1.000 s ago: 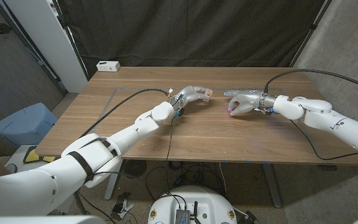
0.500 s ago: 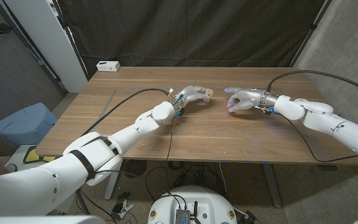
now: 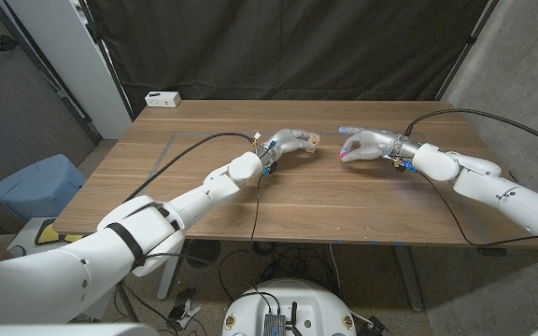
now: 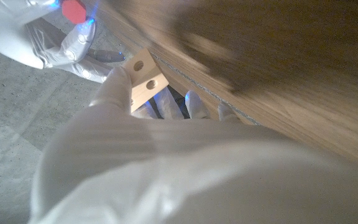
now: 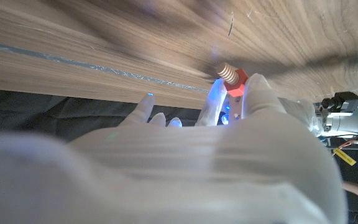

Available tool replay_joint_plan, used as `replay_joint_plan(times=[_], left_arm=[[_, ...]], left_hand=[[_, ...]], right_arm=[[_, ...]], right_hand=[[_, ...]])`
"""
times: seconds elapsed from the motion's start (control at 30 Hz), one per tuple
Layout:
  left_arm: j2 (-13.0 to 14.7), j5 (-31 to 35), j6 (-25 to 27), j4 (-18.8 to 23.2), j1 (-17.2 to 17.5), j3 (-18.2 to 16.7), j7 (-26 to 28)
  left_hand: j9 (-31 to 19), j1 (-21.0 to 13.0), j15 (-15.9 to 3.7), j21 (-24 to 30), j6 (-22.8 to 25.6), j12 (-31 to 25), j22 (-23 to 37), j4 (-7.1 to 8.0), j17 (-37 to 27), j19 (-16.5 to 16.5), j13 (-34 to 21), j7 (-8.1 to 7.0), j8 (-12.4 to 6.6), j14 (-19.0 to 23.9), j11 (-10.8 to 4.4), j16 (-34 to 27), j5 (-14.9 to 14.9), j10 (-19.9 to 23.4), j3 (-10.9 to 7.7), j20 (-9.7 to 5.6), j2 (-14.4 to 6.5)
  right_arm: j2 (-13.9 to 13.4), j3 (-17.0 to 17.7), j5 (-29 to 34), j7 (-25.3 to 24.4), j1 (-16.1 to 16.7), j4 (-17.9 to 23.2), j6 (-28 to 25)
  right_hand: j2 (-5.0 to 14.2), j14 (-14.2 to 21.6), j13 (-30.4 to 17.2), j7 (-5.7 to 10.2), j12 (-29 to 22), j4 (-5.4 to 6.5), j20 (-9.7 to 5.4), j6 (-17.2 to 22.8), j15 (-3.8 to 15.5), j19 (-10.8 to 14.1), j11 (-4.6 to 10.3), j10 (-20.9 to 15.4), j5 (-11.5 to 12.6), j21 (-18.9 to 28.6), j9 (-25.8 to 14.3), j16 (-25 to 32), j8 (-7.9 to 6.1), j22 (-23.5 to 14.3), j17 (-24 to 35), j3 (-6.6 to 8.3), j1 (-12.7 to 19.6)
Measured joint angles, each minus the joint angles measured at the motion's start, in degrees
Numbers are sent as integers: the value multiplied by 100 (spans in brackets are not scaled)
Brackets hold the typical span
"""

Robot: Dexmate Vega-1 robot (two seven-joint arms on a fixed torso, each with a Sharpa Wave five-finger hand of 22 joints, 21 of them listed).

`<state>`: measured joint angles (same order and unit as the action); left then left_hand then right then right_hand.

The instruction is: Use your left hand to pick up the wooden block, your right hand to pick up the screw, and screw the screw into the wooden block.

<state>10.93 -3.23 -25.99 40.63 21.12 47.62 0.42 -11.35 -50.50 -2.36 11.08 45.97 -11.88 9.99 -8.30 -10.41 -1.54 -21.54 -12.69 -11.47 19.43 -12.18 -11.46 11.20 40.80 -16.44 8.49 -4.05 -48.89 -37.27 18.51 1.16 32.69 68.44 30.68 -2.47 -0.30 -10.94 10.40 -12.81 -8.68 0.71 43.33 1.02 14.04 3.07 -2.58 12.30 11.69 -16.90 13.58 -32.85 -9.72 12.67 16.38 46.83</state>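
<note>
Your left hand [image 3: 290, 143] holds the wooden block [image 3: 312, 142] clear of the table [image 3: 213, 219], pinched at its edges so the face with the two drilled holes stays open, as the left wrist view [image 4: 144, 85] shows. Your right hand [image 3: 367, 147] holds the screw [image 3: 345, 150] just beside the block, on the side away from the left hand, with a small gap between the two; in the right wrist view the red hexagonal head [image 5: 235, 82] sits between the fingertips and the ribbed wooden thread points out past them. Both parts look light and rigid, so weight should be no trouble; the risk is slip, since the screw head is small and smooth-sided and the block is gripped only at its rim. Keep your hold on the flats of the head, not on the thread, and keep the block's fingers off the holes. I judge that a firm, steady block matters most, because any tilt will probably make the thread bind at the mouth of the hole.
</note>
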Motion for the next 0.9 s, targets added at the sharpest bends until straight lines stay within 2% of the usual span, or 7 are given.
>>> replay_joint_plan(times=[0.9], left_arm=[[-239,-60,-319,-658,-234,61,-40]], left_hand=[[3,-5,0,0,14,0,0,-3,0,0,-1,-13,2,0,-22,0,-1,-22,2,0,5]], right_arm=[[326,425,-1339,98,320,-62,-118]], right_hand=[[0,-22,-13,-58,34,0,2,58,-21,1,-31,-30,-33,0,3,0,-43,0,-1,0,0]])
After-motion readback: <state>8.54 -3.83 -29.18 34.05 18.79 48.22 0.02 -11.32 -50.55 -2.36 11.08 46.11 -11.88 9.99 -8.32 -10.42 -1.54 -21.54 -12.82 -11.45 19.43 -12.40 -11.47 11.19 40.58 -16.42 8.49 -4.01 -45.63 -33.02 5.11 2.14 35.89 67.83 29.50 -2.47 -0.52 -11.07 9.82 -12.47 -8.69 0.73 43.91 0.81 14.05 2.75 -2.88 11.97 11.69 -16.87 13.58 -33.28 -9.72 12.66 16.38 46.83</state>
